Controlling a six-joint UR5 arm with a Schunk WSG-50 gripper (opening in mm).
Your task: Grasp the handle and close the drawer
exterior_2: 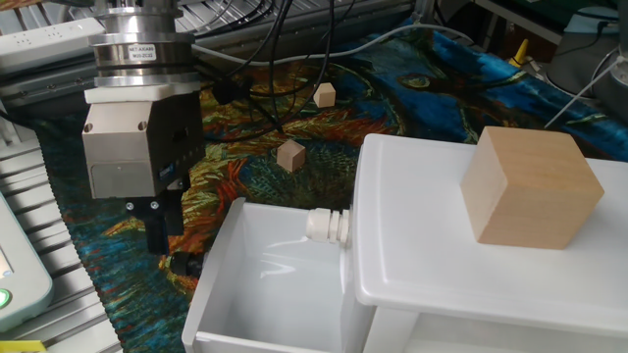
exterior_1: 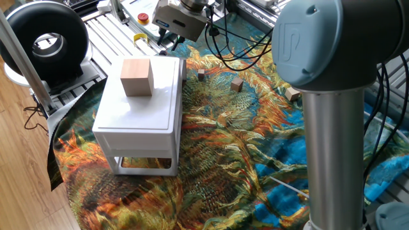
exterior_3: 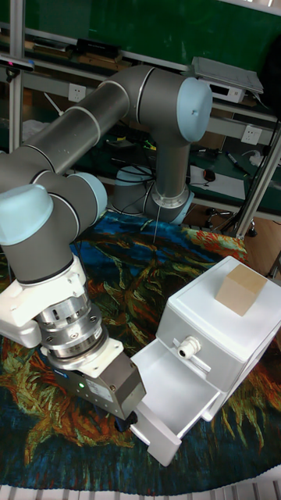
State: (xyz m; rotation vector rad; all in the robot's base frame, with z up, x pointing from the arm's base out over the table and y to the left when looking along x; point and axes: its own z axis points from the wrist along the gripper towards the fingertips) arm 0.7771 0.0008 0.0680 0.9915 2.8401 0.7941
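Note:
The white cabinet (exterior_1: pixel 137 118) stands on the patterned cloth. Its drawer (exterior_2: pixel 257 279) is pulled out, away from the wooden cube (exterior_2: pixel 530 186) that sits on the cabinet top. My gripper (exterior_2: pixel 157 240) hangs just outside the drawer's front left corner, its dark fingers (exterior_2: pixel 157 221) pointing down beside the front wall. From the side I see only one finger outline, so the gap between them does not show. The handle is a black knob on the drawer's front face, beside the fingertips. In the tall fixed view the drawer (exterior_3: pixel 176 394) is open toward the gripper.
A ribbed white knob (exterior_2: pixel 327 226) sticks out of the cabinet face above the drawer. Small wooden blocks (exterior_2: pixel 290 155) (exterior_2: pixel 325 94) lie on the cloth behind. Black cables (exterior_2: pixel 265 88) trail nearby. A metal frame and a white box (exterior_2: pixel 20 284) border the left side.

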